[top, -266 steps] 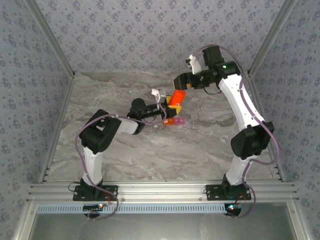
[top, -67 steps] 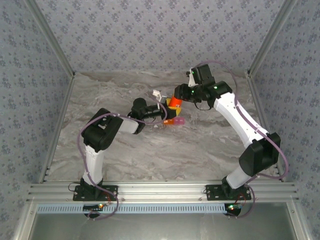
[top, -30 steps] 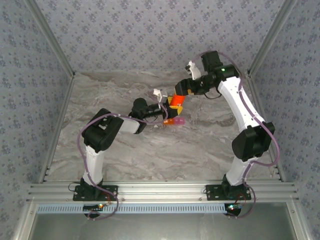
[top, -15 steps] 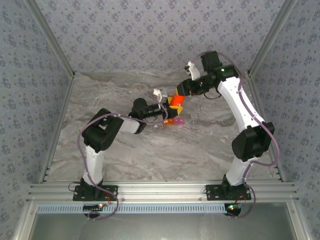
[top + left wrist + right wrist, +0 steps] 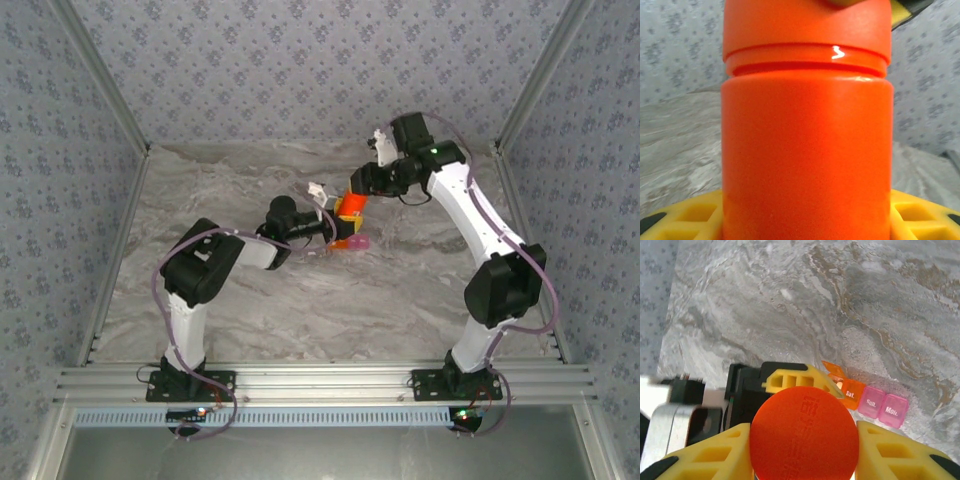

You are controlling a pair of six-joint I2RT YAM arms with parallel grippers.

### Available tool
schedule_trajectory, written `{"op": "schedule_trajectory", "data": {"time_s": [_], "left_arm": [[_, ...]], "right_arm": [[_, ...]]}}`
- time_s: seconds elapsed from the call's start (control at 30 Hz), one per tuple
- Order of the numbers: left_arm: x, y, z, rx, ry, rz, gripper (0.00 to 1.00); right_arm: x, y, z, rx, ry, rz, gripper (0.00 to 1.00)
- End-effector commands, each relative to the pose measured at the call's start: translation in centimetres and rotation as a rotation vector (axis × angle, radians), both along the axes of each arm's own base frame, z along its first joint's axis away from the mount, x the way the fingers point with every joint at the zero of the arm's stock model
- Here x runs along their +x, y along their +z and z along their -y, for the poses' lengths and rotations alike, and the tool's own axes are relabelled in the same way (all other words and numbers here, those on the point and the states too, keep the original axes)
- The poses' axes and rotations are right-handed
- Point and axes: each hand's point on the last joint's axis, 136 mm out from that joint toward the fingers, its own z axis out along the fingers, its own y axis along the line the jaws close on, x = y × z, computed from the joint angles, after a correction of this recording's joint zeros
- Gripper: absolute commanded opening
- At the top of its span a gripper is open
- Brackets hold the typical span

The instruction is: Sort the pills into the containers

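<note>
Since a second ago the right gripper has lowered onto the cap and now pinches its sides. The left gripper clamps the bottle upright. The pill box sits on the table just beside the bottle. Step: uncapping. Next, probably: twist the cap off while the bottle is held firm.

Close-up of an upright orange bottle taking up the middle of the picture from top to bottom. Its cap is on, set off from the body by a narrow groove with a small white glint. The left gripper holds the bottle low down, its yellow ribbed fingers touching either side. A yellow and black piece juts out past the cap's top right. Behind, a blurred grey marbled table meets patterned wallpaper
</note>
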Motion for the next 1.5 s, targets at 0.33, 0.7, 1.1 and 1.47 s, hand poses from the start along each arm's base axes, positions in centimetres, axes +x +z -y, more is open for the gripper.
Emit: {"op": "schedule_trajectory", "data": {"time_s": [0.33,0.7,1.1,1.47], "left_arm": [[-1.5,6.9,1.9,-0.040,0.048,0.326,0.00],[-0.6,6.9,0.9,-0.093,0.065,0.282,0.00],[-0.7,6.7,0.0,-0.127,0.030,0.228,0.00],[-1.6,7.0,0.6,-0.195,-0.144,0.118,0.00]], "right_arm": [[-0.9,-2.9,-1.6,0.073,-0.245,-0.119,0.44],[0.2,1.3,-0.4,0.135,-0.238,-0.067,0.62],[0.4,7.3,2.6,0.163,-0.180,0.096,0.88],[-1.7,7.9,1.5,0.153,0.283,0.310,0.86]]}}
